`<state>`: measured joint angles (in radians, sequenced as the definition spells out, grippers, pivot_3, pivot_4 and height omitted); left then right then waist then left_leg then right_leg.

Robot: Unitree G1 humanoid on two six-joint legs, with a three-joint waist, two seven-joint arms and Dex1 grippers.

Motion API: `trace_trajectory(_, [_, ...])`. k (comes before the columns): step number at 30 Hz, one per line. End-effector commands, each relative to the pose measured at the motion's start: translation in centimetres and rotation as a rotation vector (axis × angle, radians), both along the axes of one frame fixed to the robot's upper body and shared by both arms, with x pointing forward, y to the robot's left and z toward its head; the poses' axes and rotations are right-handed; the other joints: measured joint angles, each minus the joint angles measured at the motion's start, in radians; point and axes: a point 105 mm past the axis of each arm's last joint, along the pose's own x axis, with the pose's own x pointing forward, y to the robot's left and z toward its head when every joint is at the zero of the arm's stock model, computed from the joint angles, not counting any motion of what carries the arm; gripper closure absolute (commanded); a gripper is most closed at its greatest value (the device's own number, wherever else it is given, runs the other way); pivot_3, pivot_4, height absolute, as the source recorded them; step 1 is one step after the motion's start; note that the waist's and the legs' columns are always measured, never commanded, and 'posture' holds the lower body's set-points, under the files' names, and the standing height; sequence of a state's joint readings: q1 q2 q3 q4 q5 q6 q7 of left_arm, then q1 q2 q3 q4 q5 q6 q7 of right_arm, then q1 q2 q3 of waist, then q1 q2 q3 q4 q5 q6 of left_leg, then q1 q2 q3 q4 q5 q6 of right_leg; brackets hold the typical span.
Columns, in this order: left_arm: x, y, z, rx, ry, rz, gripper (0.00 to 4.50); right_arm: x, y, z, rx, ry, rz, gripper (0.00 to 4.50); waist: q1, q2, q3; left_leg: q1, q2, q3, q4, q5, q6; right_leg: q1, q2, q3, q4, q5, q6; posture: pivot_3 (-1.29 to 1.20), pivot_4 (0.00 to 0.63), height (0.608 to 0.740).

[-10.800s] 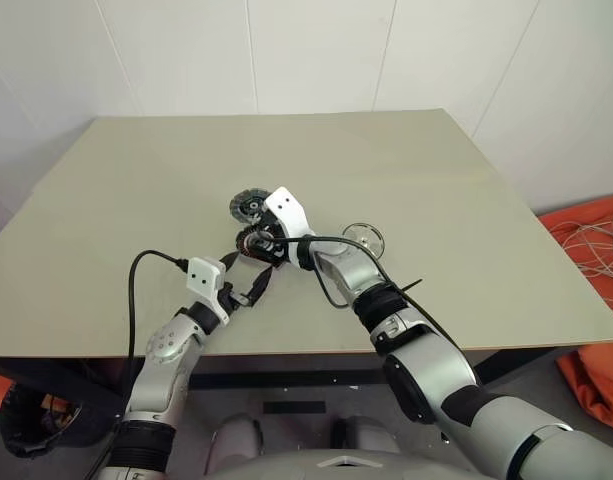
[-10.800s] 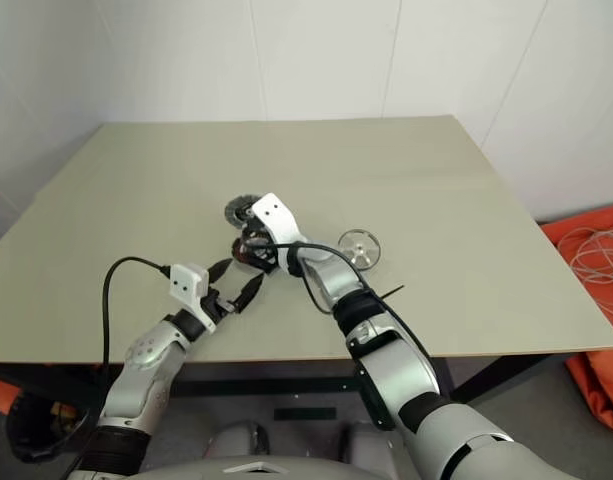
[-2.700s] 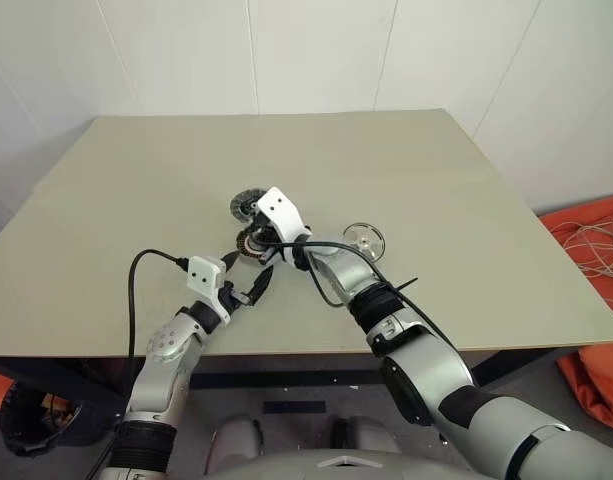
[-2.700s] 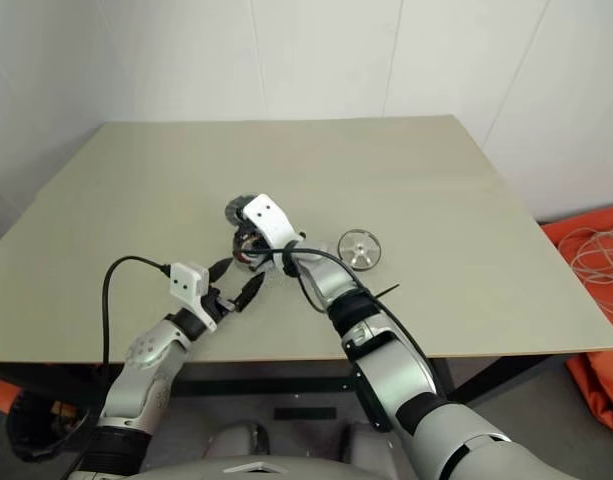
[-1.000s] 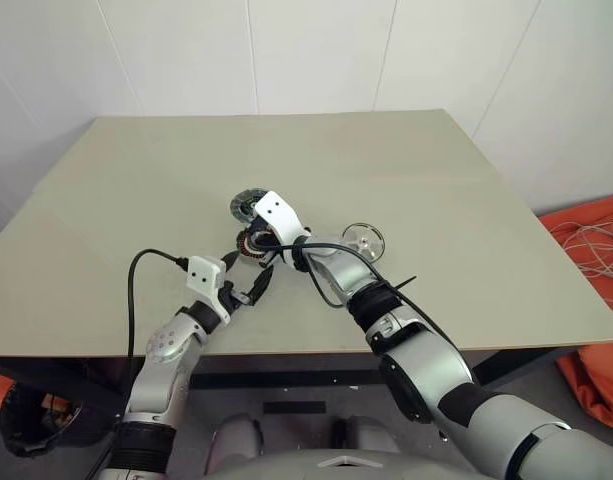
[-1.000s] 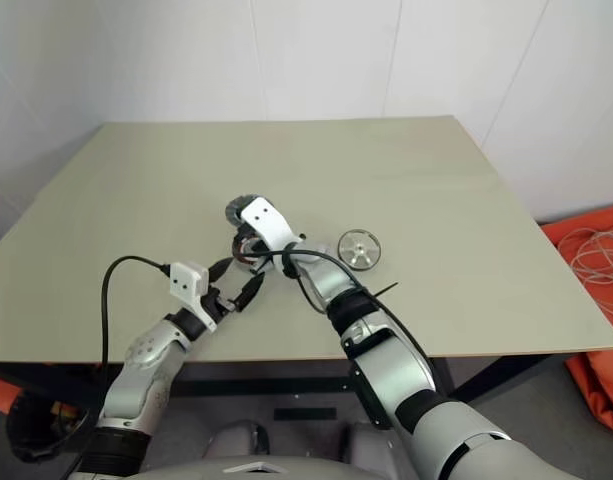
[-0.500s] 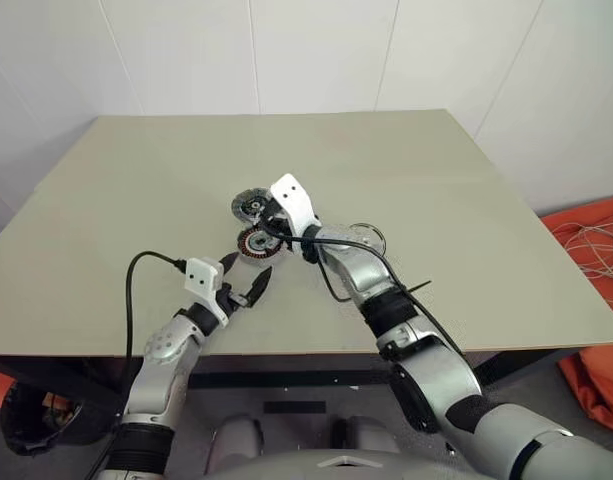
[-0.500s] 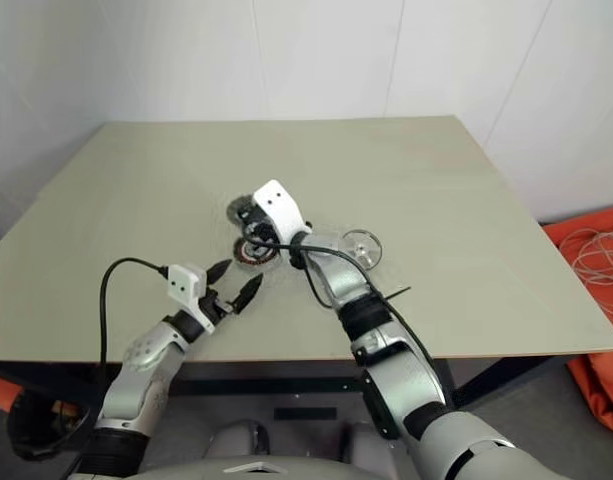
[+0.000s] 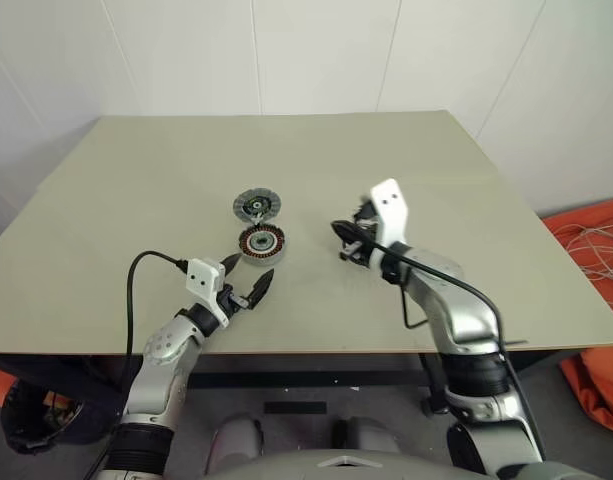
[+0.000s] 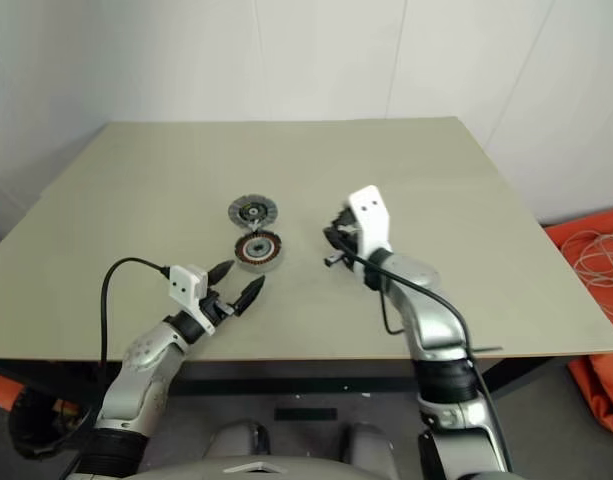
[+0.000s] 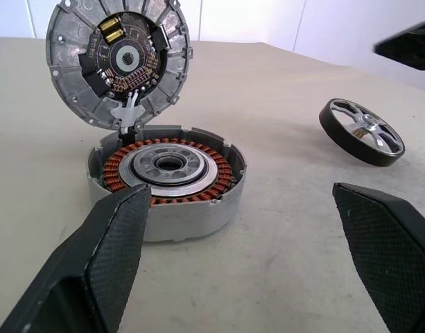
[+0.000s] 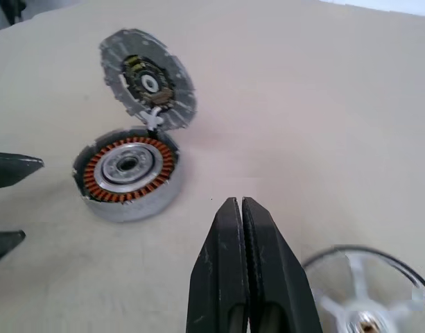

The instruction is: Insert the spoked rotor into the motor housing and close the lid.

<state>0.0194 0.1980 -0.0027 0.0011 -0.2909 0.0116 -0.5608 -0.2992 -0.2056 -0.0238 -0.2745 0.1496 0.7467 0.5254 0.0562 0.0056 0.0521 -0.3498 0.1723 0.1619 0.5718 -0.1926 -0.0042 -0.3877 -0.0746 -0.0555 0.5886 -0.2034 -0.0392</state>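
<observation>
The motor housing [image 9: 261, 241], a round grey cup with copper windings around a silvery hub, lies on the table. Its lid [image 9: 256, 206], a grey disc with a circuit board inside, is hinged open behind it. The spoked rotor [image 11: 361, 132], a shiny silver wheel in a dark rim, lies flat to the right of the housing. My left gripper [image 9: 248, 274] is open, low over the table just in front of the housing, pointing at it. My right gripper [image 12: 238, 202] is shut and empty, held above the table between housing and rotor [image 12: 365, 302].
The beige table [image 9: 436, 160] has a front edge close behind both hands. A black cable [image 9: 146, 262] loops off the left wrist. Orange fabric with white cords [image 9: 596, 235] lies on the floor past the right edge.
My right gripper has left the housing, lifting and swinging right to hover near the rotor, still shut. The housing now shows in full. The left gripper has not moved.
</observation>
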Motion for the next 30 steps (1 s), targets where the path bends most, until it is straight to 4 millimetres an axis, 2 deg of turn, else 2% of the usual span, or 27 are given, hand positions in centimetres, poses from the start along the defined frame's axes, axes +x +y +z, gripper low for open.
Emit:
trace_trajectory(1, [0.3, 0.0, 1.2, -0.004, -0.048, -0.018, 0.00, -1.0, -2.0, 1.2, 0.066, -0.007, -0.067, 3.59, 0.000, 0.000, 0.000, 0.000, 0.000, 0.000, 0.000, 0.000, 0.000, 0.000, 0.000, 0.000, 0.000, 0.000, 0.000, 0.00, 0.000, 0.740])
trace_trajectory(6, [0.2, -0.4, 1.6, -0.007, -0.063, -0.047, 0.00, -2.6, -4.5, -0.1, 0.140, 0.077, -0.177, 1.86, 0.001, 0.000, 0.000, 0.000, 0.000, 0.000, 0.000, 0.000, 0.000, 0.000, 0.000, 0.000, 0.000, 0.000, 0.000, 0.00, 0.000, 0.740])
trace_trajectory(11, [0.2, -0.9, 1.7, -0.014, -0.060, -0.090, 0.00, -3.2, -5.7, -0.9, 0.215, 0.145, -0.270, 0.09, 0.006, 0.000, 0.000, 0.000, 0.000, 0.000, 0.000, 0.000, 0.000, 0.000, 0.000, 0.000, -0.001, 0.000, 0.001, 0.00, 0.000, 0.740])
trace_trajectory(16, [0.1, -1.2, 1.6, -0.020, -0.050, -0.142, 0.00, -2.6, -6.4, -1.6, 0.305, 0.204, -0.341, 0.03, 0.014, 0.001, 0.000, 0.001, 0.000, 0.000, 0.000, 0.000, 0.000, 0.000, 0.000, 0.000, -0.001, 0.000, 0.001, 0.00, 0.000, 0.740])
trace_trajectory(30, [-0.3, -1.8, 1.1, -0.026, -0.017, -0.217, 0.00, 0.7, -8.2, -2.3, 0.478, 0.266, -0.447, 0.03, 0.014, 0.003, 0.000, 0.000, -0.001, 0.000, -0.001, 0.000, -0.001, -0.001, 0.000, 0.000, 0.000, 0.000, 0.001, 0.00, 0.000, 0.740])
